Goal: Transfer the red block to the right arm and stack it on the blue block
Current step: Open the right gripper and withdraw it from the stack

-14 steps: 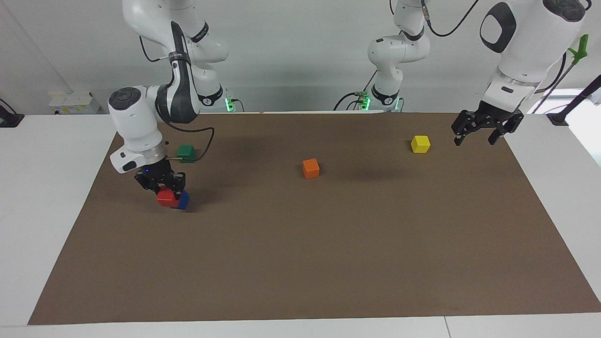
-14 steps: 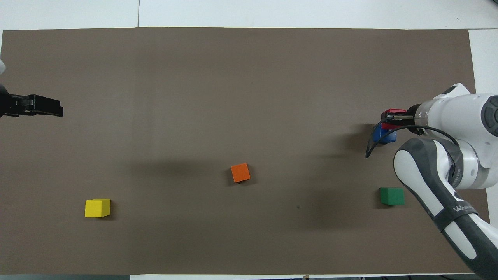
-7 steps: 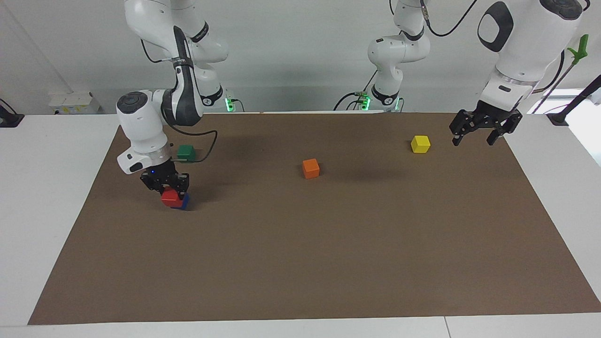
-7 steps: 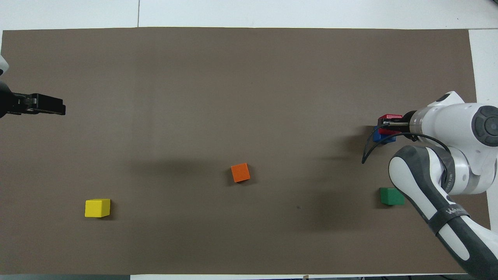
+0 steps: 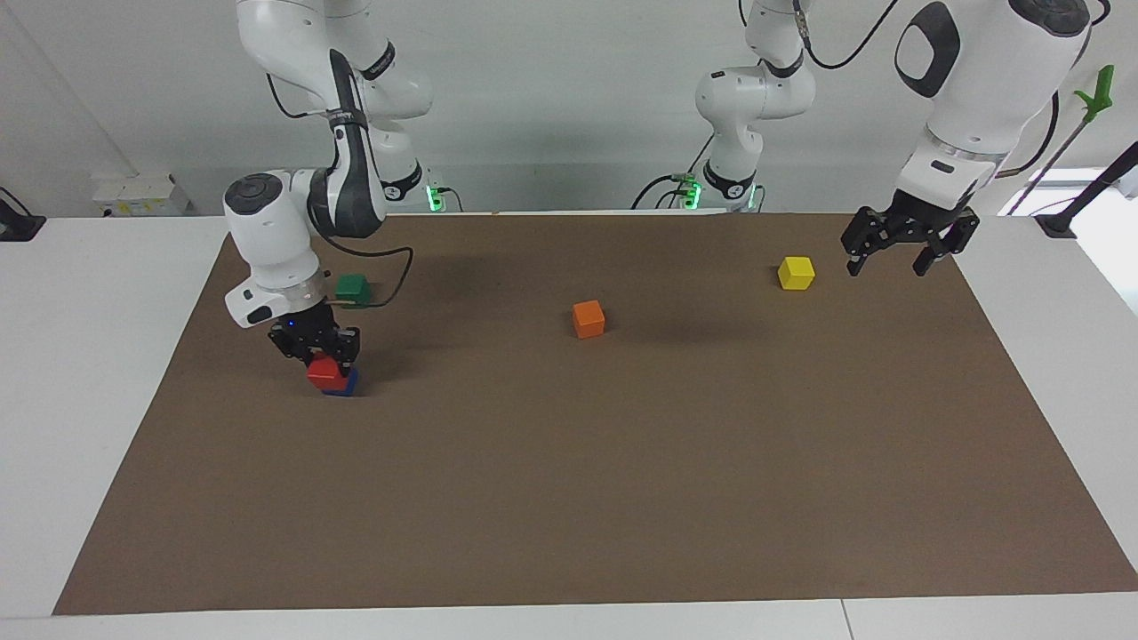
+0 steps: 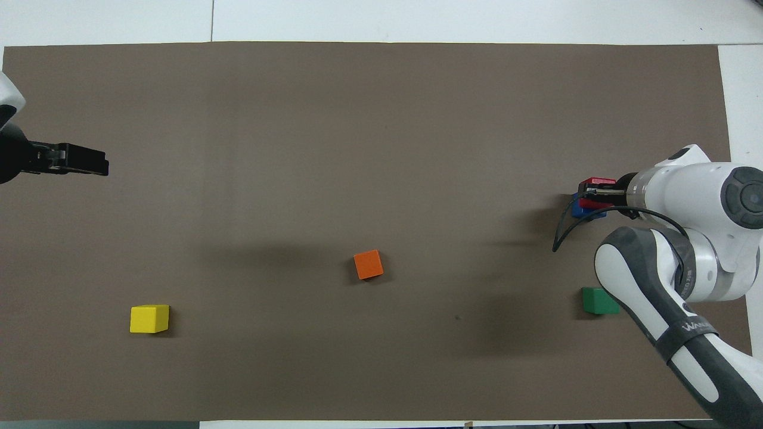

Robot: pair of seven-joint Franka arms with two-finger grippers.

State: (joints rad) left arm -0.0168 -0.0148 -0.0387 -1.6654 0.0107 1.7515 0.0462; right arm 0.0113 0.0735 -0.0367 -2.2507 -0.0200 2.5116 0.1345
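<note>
The right hand (image 5: 325, 354) had the red block (image 5: 322, 372) pinched right on top of the blue block (image 5: 344, 383), while the left hand (image 5: 900, 244) hung open, well apart from the blue block.

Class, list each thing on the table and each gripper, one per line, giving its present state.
red block: held in the right gripper, on or just above the blue block.
blue block: on the mat, under the red block.
right gripper: shut on the red block.
left gripper: open, empty, waiting high above the mat.
yellow block: resting free.
orange block: resting free.
green block: resting free.
</note>
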